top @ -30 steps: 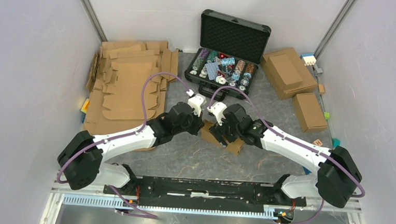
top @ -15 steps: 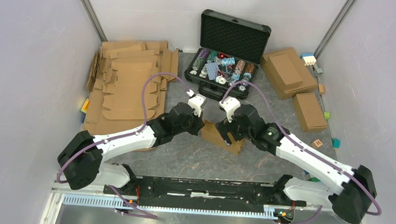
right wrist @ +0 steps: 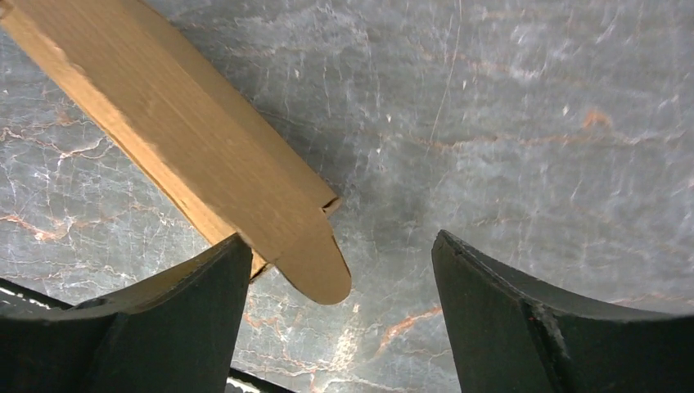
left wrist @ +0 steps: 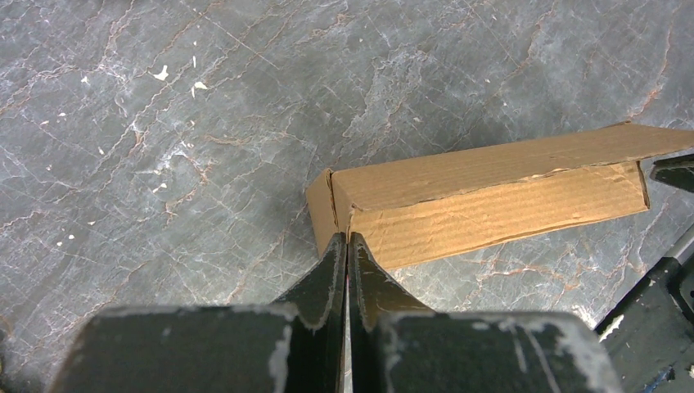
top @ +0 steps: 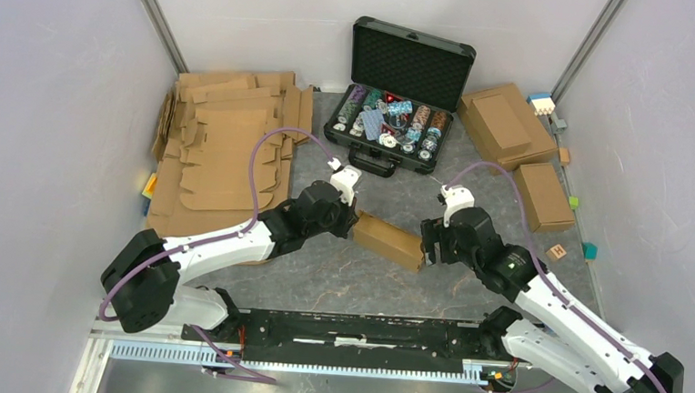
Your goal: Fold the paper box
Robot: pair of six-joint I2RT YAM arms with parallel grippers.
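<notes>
Leftmost on the desk [top: 339,278] lies one sprawling pile of flat brown cardboard blanks [top: 228,148], overlapping too much to count sheet by sheet. Two arms reach in from the near edge. The left end effector [left wrist: 345,241] has its two fingers pressed together, pinching the near corner of the paper box [top: 389,240].

That box, the only folded one in the middle of the desk, is a long shallow brown shape lying slantwise between the two end effectors. The shadow it casts on the grey stone surface sits apart from it, so it seems to hang a little above the desk rather than lie flat on it.

Behind it stands one black case [top: 413,68], lid up, with rows of chips [top: 390,117] inside.

The right end effector [right wrist: 340,240] stands wide open and holds nothing. The rounded flap at the box's far end pokes into the gap, just beside one of its fingers [right wrist: 188,311] and well apart from the other.

Further right sit two closed brown boxes, a larger one [top: 505,124] at the back and a smaller one [top: 543,196] nearer. Small coloured blocks [top: 557,251] lie scattered along the right wall; I make out five.
</notes>
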